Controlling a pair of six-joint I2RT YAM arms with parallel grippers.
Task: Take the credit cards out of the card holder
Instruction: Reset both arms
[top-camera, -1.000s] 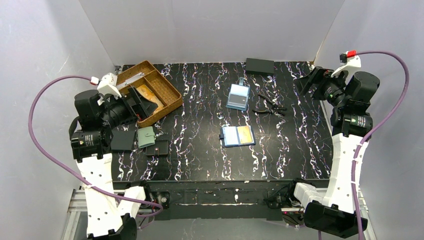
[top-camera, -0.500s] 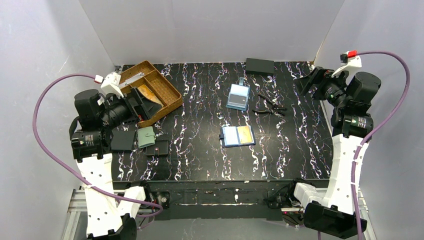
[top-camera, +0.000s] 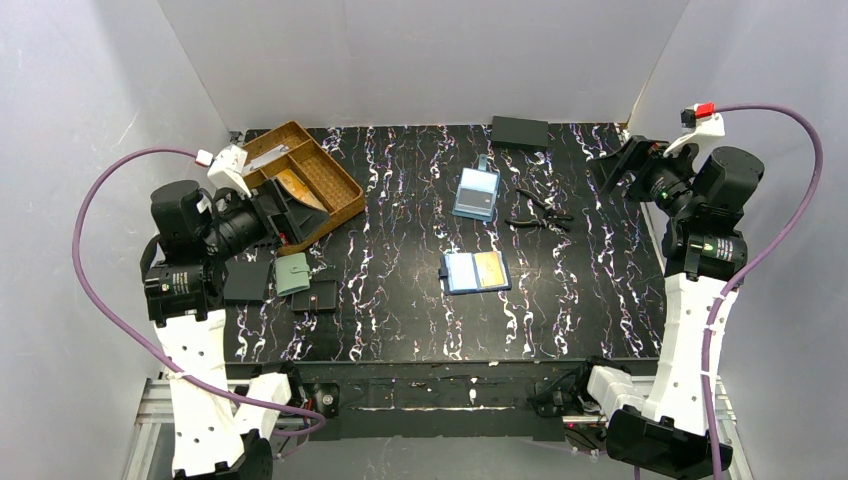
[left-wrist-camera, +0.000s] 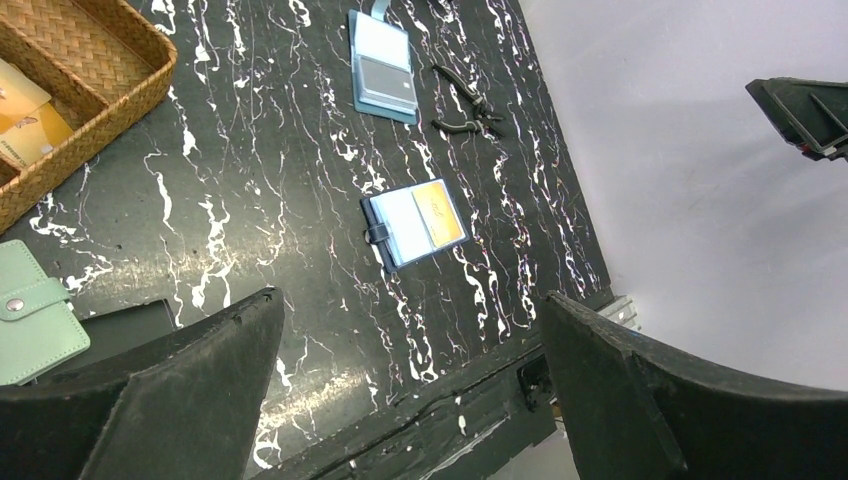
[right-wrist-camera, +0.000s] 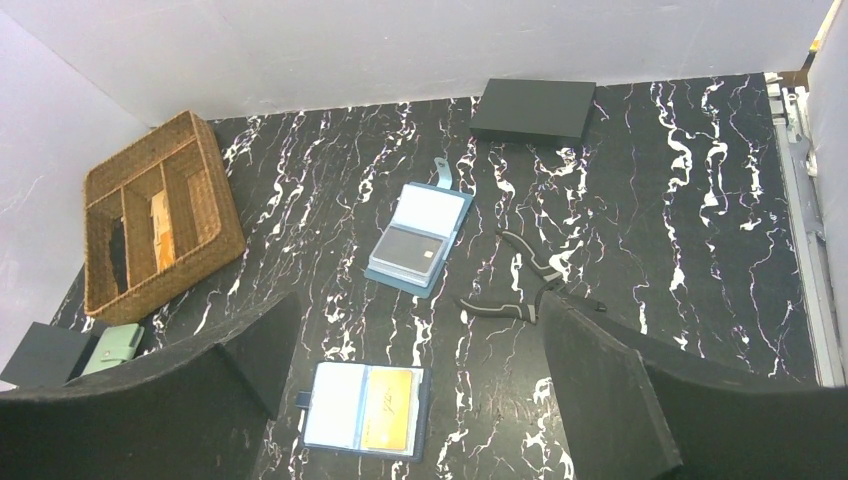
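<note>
Two arms flank the surface (top-camera: 400, 300), each tool with jaws wide apart and holding nothing. The left tool (top-camera: 288, 208) hangs over the basket (top-camera: 335, 212); the right tool (top-camera: 618, 170) hangs near the far right corner. The card holder (top-camera: 462, 272) lies open and flat near the middle, its long axis left to right. An orange card (top-camera: 489, 268) sits in its right half, toward the right arm, which is probably slightly nearer.
</note>
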